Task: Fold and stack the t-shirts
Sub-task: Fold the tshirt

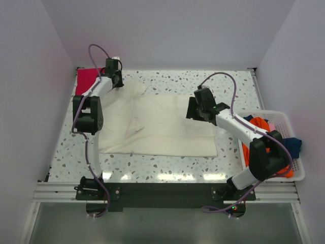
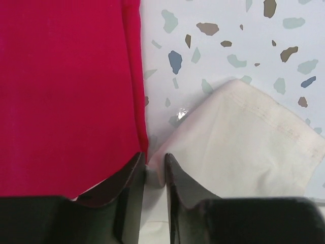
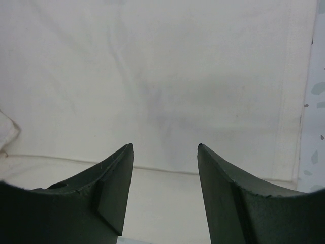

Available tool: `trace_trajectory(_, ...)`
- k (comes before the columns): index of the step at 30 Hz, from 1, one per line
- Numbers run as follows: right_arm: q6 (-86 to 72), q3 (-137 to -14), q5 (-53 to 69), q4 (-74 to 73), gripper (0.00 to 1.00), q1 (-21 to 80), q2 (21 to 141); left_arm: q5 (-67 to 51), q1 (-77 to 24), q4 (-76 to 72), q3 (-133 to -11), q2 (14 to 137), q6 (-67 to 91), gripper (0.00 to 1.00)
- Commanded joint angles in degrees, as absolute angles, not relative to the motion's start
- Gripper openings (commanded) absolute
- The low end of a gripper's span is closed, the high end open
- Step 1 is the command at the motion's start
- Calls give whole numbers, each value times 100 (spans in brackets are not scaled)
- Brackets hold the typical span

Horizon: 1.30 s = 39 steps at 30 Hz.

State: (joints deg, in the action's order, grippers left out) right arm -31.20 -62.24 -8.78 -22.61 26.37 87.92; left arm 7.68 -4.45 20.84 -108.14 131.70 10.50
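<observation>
left tool (image 2: 152, 170) nearly pressed together, pinching sleeve edge of cream t-shirt (image 2: 244, 147), red t-shirt (image 2: 66, 91) just left of it, right tool (image 3: 165, 152) spread above cream t-shirt lying flat on counter (image 2: 218, 46)

Lab rig: white booth walls (image 1: 167, 30), aluminium rail (image 1: 56, 193).

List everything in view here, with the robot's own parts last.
Cream tee: 1, cream, spread flat mid-table.
Red tee: 1, red, table's far-left corner.
Orange tee: 1, orange, in the basket.
Blue tee: 1, dark blue, in the basket, hanging over its right rim.
Basket: 1, white, table's right edge.
Table: 1, white with speckles.
Left hand: 1, black, closed on the cream tee's sleeve, beside the red tee.
Right hand: 1, black, open over the cream tee.
</observation>
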Motion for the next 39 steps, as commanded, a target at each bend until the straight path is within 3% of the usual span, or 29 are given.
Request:
trace_trajectory(1, -3041, -6231, -835, -2066, 57, 2602, 8842, 703, -387, 2101, -11040, 13237, 1055, 25)
trace_trajectory(8, -2980, -6442, -1001, -1960, 57, 2470, 9096, 721, -387, 1873, -10662, 12815, 1099, 0)
trace_trajectory(18, -2690, -7540, -1432, -1626, 55, 1417, 10282, 527, -387, 1424, -9880, 12208, 1204, 0)
trace_trajectory(23, -2540, -8268, -1538, -1415, 49, 1012, 11256, 440, -387, 1362, -9853, 12164, 1239, 0)
trace_trajectory(39, -2628, -9439, -1336, -967, 45, 756, 12603, 413, -387, 1318, -9835, 12199, 1178, 0)
